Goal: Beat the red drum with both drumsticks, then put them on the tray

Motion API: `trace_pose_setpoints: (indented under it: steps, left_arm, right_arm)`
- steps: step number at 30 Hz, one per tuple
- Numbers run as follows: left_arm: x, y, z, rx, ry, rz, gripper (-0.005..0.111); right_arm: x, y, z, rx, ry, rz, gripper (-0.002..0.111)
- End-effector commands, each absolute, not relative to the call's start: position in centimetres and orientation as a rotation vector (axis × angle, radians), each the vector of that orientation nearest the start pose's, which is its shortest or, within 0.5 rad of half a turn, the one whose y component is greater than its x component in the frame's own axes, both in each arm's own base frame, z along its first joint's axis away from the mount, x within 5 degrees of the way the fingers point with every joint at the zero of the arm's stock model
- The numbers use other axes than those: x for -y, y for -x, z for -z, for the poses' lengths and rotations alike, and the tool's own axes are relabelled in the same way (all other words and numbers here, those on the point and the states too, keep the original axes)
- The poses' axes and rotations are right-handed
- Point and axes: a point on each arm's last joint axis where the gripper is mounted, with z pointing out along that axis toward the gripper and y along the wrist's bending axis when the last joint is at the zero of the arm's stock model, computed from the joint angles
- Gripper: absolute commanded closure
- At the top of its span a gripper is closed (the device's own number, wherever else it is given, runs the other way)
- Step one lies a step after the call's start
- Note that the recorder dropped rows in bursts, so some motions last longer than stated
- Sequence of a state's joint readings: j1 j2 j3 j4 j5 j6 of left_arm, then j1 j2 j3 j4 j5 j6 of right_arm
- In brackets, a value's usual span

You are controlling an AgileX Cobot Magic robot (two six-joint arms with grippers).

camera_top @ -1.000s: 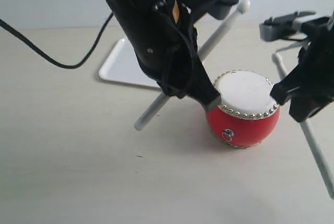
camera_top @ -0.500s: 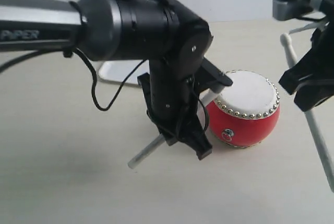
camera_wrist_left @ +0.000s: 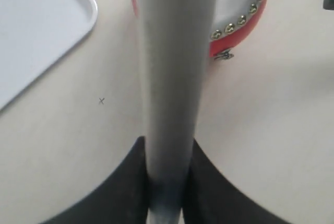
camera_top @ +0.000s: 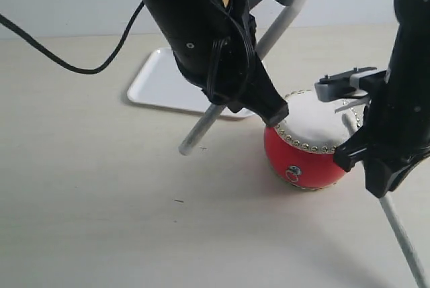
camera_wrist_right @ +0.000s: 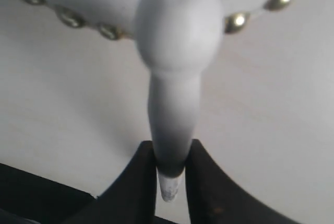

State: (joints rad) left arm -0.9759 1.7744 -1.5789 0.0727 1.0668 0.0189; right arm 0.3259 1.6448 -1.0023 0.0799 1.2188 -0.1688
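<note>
Plainly, both pincers are narrowed onto sticks. The left pincer clamps the left drumstick. The right pincer clamps the right drumstick, whose rounded tip lies over the studded rim of the red drum; whether it touches the skin I cannot tell. The left arm hides the left stick's middle and part of the tray. The right stick's butt runs out of the exterior view. The drum stands on the bench between the pincers, with the tray behind it.
</note>
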Motion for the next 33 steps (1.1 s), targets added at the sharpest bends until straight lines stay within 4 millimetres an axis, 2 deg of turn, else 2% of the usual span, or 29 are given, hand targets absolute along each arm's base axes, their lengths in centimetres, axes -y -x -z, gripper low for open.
trace_pose_setpoints:
  steps: [1,4,6,8,10,13,16,17,23,26,29,31,33]
  left_arm:
    - [32.6,-22.6,-26.0,-2.472,-1.379,0.123,0.107]
    - [33.5,-23.2,-21.1,-2.58,-1.452,0.033,0.107]
    - [33.9,-23.5,-18.1,-2.633,-1.493,-0.017,0.107]
    - [34.1,-23.6,-16.2,-2.69,-1.533,-0.074,0.107]
    - [34.1,-23.6,-15.8,-2.725,-1.55,-0.108,0.107]
    - [34.2,-23.7,-17.2,-2.744,-1.565,-0.138,0.107]
    - [34.4,-24.0,-20.3,-2.676,-1.516,-0.082,0.107]
    - [34.3,-23.9,-22.0,-2.642,-1.495,-0.053,0.107]
    - [32.7,-22.9,-29.1,-2.505,-1.405,0.067,0.107]
    - [31.8,-22.2,-31.5,-2.461,-1.372,0.108,0.107]
    - [31.2,-21.9,-32.9,-2.434,-1.355,0.129,0.107]
    - [31.2,-21.8,-33.0,-2.432,-1.354,0.131,0.107]
    - [31.3,-21.9,-32.2,-2.451,-1.365,0.12,0.107]
  right_arm:
    - [-8.6,-24.1,-25.1,-3.065,0.714,-0.084,0.108]
    - [-7.9,-22.9,-28.1,-2.948,0.671,-0.047,0.108]
    - [-7.6,-22.1,-29.2,-2.903,0.661,-0.053,0.108]
    - [-7.6,-21.9,-29.5,-2.893,0.657,-0.065,0.108]
    - [-7.8,-22.0,-29.3,-2.904,0.651,-0.091,0.108]
    - [-8.0,-22.5,-28.6,-2.936,0.657,-0.087,0.108]
    - [-8.3,-23.3,-27.4,-2.98,0.665,-0.08,0.108]
    - [-8.4,-23.7,-26.7,-3.005,0.669,-0.08,0.108]
    - [-9.2,-25.7,-21.9,-3.182,0.711,-0.066,0.108]
    - [-9.7,-26.6,-18.9,-3.283,0.738,-0.102,0.108]
    - [-9.9,-26.8,-16.9,-3.361,0.761,-0.105,0.108]
    - [-9.9,-26.8,-17.0,-3.357,0.768,-0.104,0.108]
    - [-9.8,-26.6,-18.1,-3.317,0.77,-0.11,0.108]
